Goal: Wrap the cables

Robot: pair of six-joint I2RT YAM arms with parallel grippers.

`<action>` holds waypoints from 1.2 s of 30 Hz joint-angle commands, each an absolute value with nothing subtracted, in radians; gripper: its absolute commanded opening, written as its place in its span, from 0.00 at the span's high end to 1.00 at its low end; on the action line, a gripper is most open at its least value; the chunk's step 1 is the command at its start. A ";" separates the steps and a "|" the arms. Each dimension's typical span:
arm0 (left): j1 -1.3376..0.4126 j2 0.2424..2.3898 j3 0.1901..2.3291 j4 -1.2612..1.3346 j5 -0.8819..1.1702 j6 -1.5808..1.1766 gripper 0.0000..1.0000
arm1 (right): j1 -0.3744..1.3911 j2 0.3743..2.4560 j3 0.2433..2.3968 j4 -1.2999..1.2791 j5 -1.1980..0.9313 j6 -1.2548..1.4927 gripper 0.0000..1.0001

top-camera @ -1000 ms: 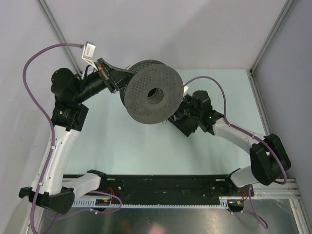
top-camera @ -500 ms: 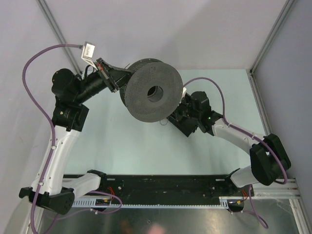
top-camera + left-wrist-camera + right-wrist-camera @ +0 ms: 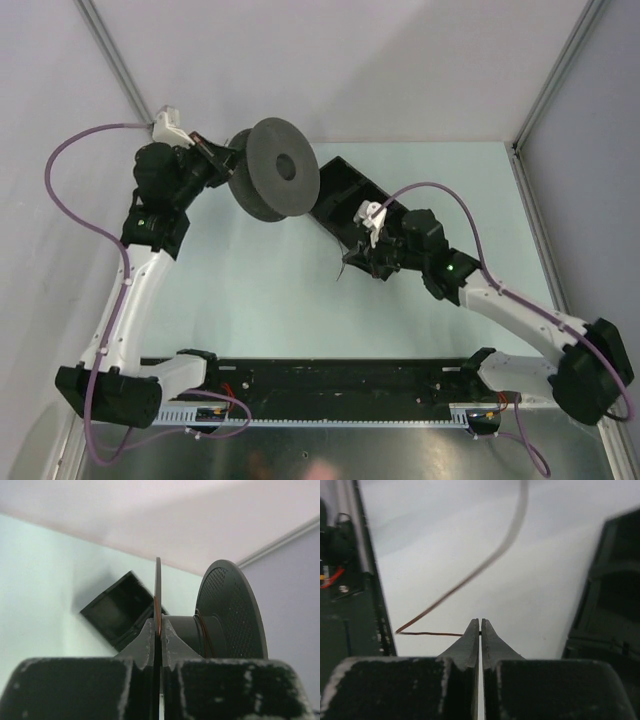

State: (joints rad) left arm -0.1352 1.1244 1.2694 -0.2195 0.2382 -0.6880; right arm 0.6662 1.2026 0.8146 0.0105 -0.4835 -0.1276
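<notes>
A dark grey flanged spool hangs in the air at the back left. My left gripper is shut on the rim of its near flange. A few turns of thin brown cable lie around the spool's hub. My right gripper is low over the table's middle, to the right of and nearer than the spool. It is shut on the thin brown cable, which leaves the right gripper's tips to the left, bends sharply, and runs up and away, blurred.
An open black box lies on the table behind the right gripper and to the right of the spool, and also shows in the wrist views. A black rail runs along the table's near edge.
The left arm has drawn back to the left with the spool, which has turned and uncovered the black box. The right gripper has moved nearer, out from under the spool.
</notes>
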 commanded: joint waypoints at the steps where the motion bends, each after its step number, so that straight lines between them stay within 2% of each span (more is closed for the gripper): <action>1: -0.152 1.155 1.254 -0.222 0.061 -0.645 1.00 | 0.769 1.058 0.821 0.015 -0.525 -0.186 1.00; 9: -0.278 1.262 1.248 -0.381 -0.124 -0.545 1.00 | 0.977 0.997 0.882 0.099 -0.447 -0.256 1.00; 16: -0.440 1.243 1.196 -0.384 -0.192 -0.412 1.00 | 0.977 1.063 0.999 0.241 -0.328 -0.349 1.00; 24: -0.525 1.156 1.138 -0.376 -0.035 -0.284 1.00 | 0.903 1.137 1.103 0.412 -0.250 -0.389 1.00; 36: -0.532 0.928 0.999 -0.327 0.439 0.030 1.00 | 0.642 1.205 1.153 0.431 -0.281 -0.331 1.00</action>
